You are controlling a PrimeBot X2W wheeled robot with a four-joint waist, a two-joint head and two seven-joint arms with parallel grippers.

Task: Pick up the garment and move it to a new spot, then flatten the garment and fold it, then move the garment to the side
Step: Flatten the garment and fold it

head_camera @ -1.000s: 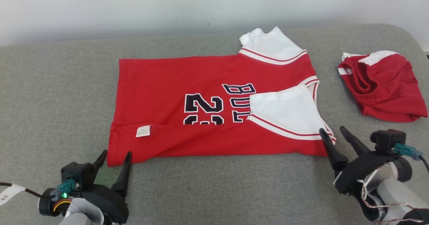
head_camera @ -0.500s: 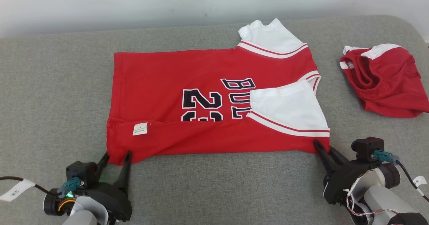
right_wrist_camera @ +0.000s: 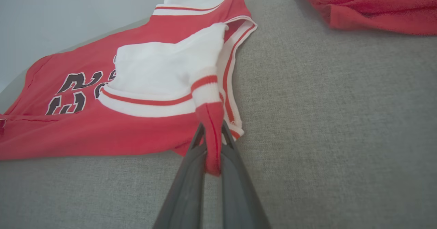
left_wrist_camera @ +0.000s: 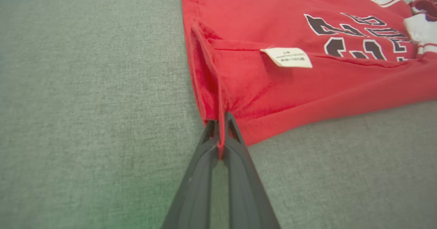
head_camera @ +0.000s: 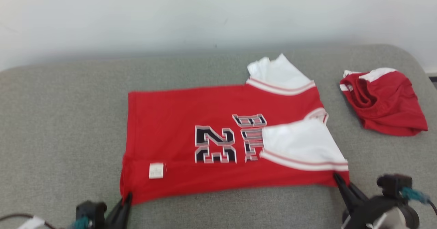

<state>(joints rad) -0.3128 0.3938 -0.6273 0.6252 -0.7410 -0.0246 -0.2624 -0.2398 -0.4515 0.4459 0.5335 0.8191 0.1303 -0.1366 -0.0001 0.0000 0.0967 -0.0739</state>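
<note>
Red with white sleeves and black lettering, the garment (head_camera: 191, 119) lies flat on the grey fabric worktop (head_camera: 61, 126), from the middle towards the right in the head view. Its long axis runs left to right across that view, with the hem pointing to the robot's left and the neck and sleeves to its right. The near long edge is folded up over the front, so a white label (head_camera: 156, 170) shows near the hem end. One sleeve (head_camera: 300, 143) lies across the lettering. The left end effector (left_wrist_camera: 221, 143) is closed on the near hem corner, with a ridge of red cloth pinched between its fingers. The right end effector (right_wrist_camera: 212, 147) is likewise closed, gripping the near corner at the sleeve end, where red cloth and a white-and-red band rise into its fingers. A second red garment (head_camera: 385, 102) lies bunched at the far right, apart from the first.
</note>
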